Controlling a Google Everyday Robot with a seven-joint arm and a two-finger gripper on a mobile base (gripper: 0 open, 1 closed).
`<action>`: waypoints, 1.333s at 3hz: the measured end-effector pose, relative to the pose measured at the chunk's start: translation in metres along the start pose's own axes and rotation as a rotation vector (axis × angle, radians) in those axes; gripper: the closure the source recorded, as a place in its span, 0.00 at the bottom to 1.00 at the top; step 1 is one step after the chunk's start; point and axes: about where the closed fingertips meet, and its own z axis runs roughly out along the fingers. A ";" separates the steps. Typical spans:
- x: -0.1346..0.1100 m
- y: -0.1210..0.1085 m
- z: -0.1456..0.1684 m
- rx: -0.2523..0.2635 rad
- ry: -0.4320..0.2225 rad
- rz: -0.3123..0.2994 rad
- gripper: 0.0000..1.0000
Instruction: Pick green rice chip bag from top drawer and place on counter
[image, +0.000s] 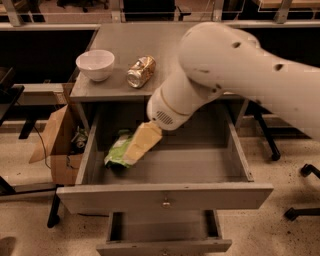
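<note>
The green rice chip bag (114, 150) lies in the left part of the open top drawer (165, 198), near its left wall. My gripper (131, 153), pale yellow at the end of the big white arm (235, 70), reaches down into the drawer and lies over the bag's right side, at or touching it. The arm crosses over the right half of the counter (125, 40) and hides it.
A white bowl (95, 64) stands and a gold dented can (140, 71) lies on its side on the counter's left half. A narrower lower drawer (165, 245) is partly open below. A cardboard box (54, 145) sits on the floor at left; chair bases (304, 172) at right.
</note>
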 end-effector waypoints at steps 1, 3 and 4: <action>-0.023 0.009 0.051 0.001 0.026 0.045 0.00; -0.016 0.004 0.055 -0.014 -0.008 0.075 0.00; 0.000 -0.020 0.082 -0.029 -0.049 0.131 0.00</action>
